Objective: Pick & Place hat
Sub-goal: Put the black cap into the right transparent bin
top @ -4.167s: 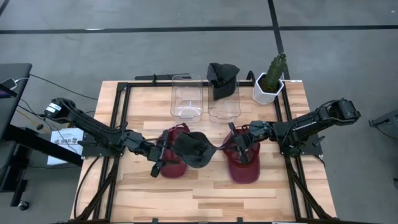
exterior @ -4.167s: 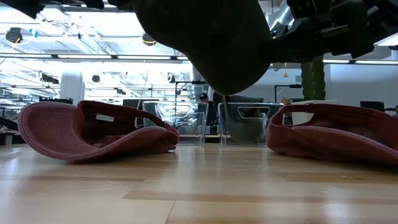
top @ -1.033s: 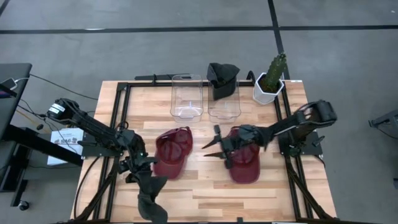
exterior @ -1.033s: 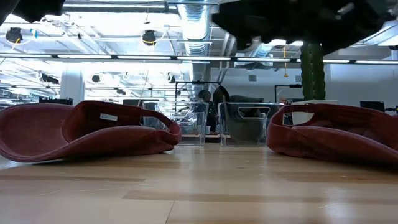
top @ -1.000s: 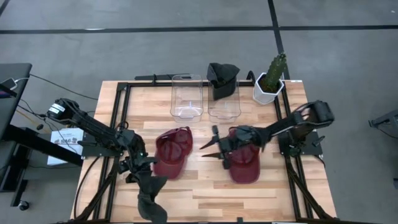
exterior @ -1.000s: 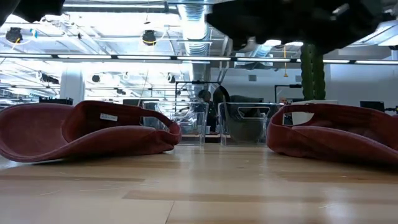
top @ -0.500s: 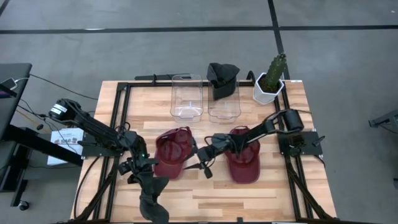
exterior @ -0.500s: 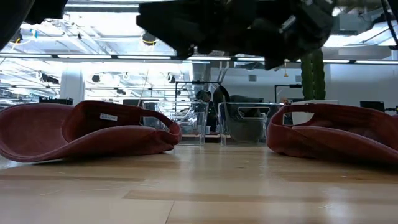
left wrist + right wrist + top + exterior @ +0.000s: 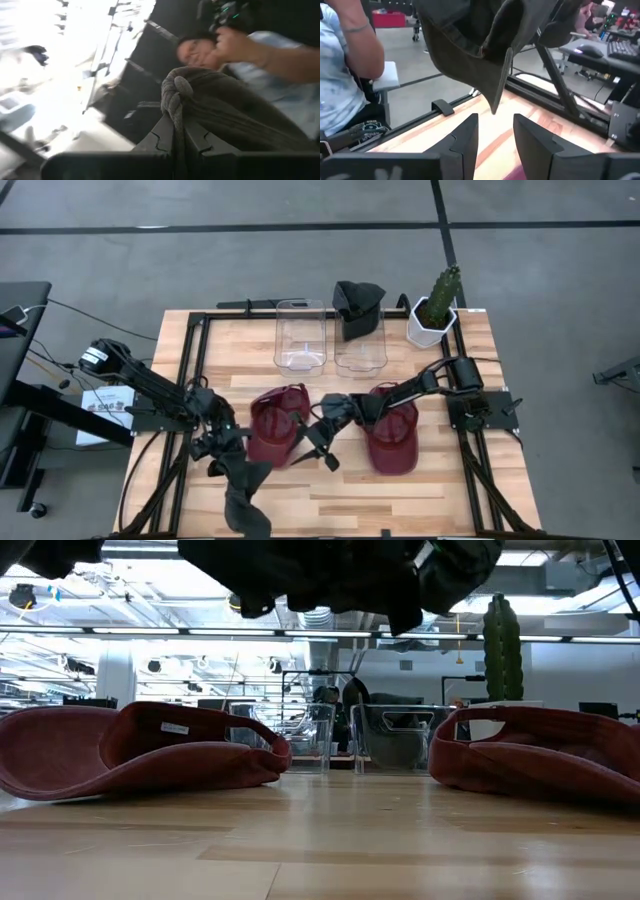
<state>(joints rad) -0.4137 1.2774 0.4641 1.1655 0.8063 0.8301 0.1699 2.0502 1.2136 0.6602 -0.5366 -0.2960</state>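
Observation:
A dark grey hat hangs over the table's near left part, with my left gripper shut on it. In the right wrist view that hat hangs just ahead of my right gripper, which is open with nothing between its fingers. In the high view my right gripper reaches across the middle of the table, beside the left maroon hat. That hat lies crown down on the wood, and a second maroon hat lies to its right. A black hat sits in the far clear container. My left gripper pinches a thin, cord-like strap of the dark grey hat between its two fingers. The fingers come roughly level from the table's left. The hat spreads out beyond them, lifted clear of the table.
A second clear container stands at the back middle, and a potted cactus at the back right. A black frame runs along the table's sides. A person in a light blue shirt is close beside the table.
My right gripper has swung toward the table's left, from above the right maroon hat to beside the left one, close to the dark grey hat. My left gripper has moved toward the table's near side with the hat hanging from it.

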